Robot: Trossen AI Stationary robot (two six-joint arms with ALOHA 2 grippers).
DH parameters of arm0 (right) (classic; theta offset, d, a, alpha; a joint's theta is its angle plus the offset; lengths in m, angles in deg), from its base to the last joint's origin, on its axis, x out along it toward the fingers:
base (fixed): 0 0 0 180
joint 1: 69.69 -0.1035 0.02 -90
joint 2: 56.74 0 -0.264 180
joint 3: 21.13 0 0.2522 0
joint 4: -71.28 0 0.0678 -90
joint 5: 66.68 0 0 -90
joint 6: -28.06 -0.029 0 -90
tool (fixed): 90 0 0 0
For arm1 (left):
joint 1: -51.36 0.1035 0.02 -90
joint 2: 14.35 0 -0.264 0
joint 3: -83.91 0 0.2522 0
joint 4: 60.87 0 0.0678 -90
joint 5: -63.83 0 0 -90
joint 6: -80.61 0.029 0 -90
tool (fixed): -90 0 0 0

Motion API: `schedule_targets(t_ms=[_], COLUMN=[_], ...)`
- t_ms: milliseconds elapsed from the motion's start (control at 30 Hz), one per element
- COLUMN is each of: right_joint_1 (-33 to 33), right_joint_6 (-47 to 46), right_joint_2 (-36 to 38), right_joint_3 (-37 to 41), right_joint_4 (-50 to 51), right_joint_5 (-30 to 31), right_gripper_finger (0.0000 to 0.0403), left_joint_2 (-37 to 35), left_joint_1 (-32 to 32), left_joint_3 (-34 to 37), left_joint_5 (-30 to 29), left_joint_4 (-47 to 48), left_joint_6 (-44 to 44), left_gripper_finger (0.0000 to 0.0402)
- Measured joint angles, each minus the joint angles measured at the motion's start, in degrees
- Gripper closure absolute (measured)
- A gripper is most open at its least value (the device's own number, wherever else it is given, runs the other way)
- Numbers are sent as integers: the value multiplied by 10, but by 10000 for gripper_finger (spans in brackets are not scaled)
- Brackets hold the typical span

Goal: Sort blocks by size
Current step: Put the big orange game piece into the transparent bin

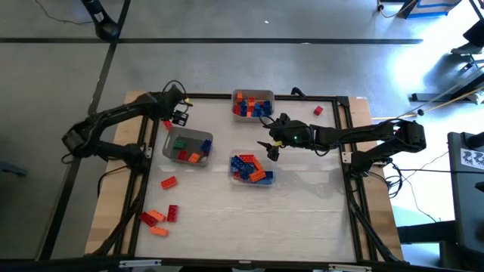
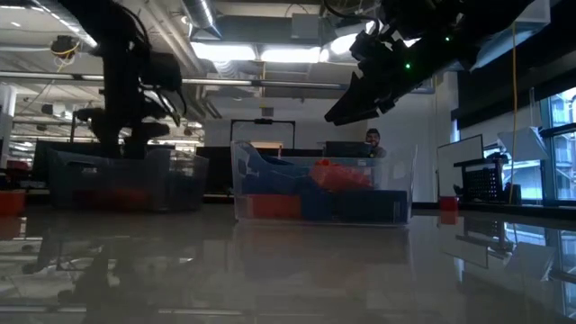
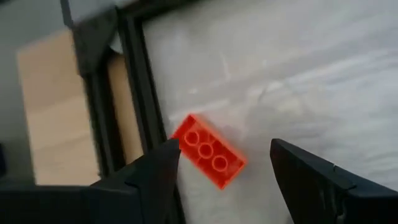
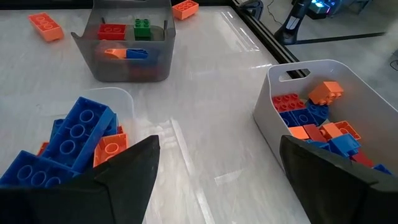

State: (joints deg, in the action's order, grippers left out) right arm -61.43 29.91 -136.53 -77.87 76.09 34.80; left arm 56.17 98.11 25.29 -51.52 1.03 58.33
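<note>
A white table (image 1: pixel 302 219) holds three small clear trays and scattered toy bricks. Nearest the front edge, a few loose red and orange bricks (image 1: pixel 157 217) lie at the left side, with another orange brick (image 1: pixel 169 182) a little farther in. Toward the middle, the near tray (image 1: pixel 252 168) holds blue and orange bricks. To its left, the grey tray (image 1: pixel 187 146) holds green, red and orange bricks. The right gripper (image 1: pixel 270 146) hangs above the table between the near tray and the far tray (image 1: pixel 252 105), its jaws spread and holding nothing. The far tray holds more blue, red and orange bricks. At the far left, the left gripper (image 3: pixel 224 171) hovers with its jaws spread over a red brick (image 3: pixel 208 151) lying by the table's dark frame. A single red brick (image 1: pixel 318 110) sits near the far right corner.
</note>
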Motion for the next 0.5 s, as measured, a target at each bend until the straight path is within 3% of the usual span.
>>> schedule_targets(t_ms=[267,500], right_joint_1=[0,0], right_joint_6=[1,1], right_joint_2=[0,0], right_joint_3=[0,0], right_joint_4=[-2,-4], right_joint_5=[0,0], right_gripper_finger=[72,72], left_joint_2=[80,134], left_joint_1=[26,28], left_joint_3=[0,0], left_joint_5=[33,25], left_joint_4=[16,-4], left_joint_6=[-8,-16], left_gripper_finger=[160,160])
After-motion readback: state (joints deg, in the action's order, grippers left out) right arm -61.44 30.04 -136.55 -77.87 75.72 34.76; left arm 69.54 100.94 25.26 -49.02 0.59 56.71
